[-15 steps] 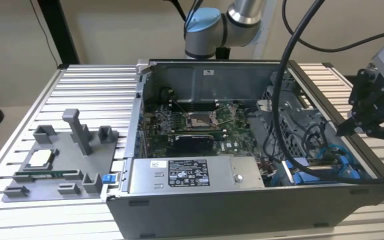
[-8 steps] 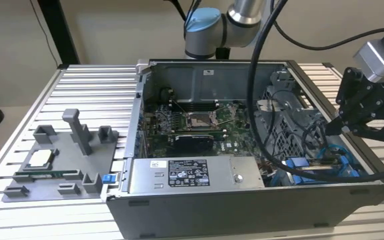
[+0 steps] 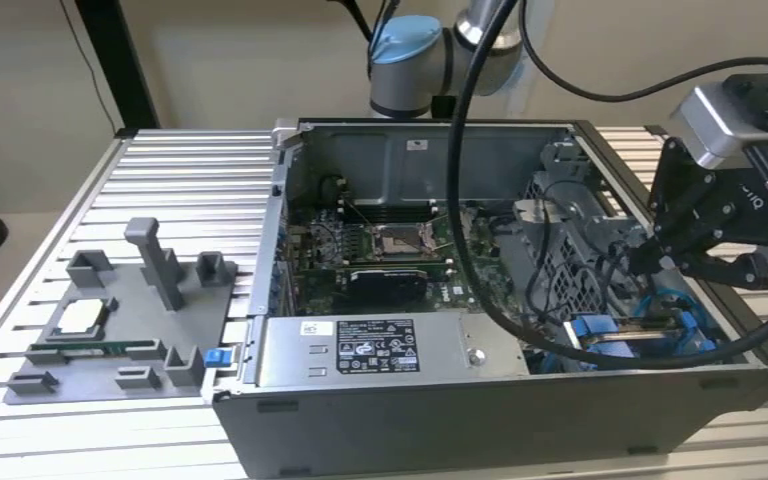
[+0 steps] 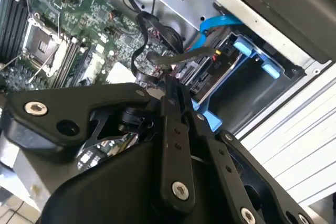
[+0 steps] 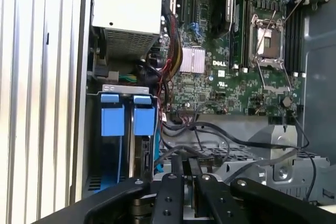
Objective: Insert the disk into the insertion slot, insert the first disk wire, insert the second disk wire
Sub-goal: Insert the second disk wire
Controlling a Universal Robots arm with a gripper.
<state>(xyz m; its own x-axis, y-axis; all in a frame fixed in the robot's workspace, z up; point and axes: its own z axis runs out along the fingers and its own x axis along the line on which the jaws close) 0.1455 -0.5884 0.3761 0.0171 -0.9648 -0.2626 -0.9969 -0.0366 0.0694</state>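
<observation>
The disk (image 4: 210, 70) already sits in the insertion slot (image 5: 126, 88), so the claw (image 5: 186, 162), pressed together, hangs just beside it among the black wires (image 5: 220, 129), seemingly placed to plug one in.

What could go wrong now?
The gripper hangs low among loose black wires, so it might snag or tug one. The green board lies close beside them; a slip could knock its small parts. The arm's thick cable droops across the open case and might catch on its wall.
</observation>
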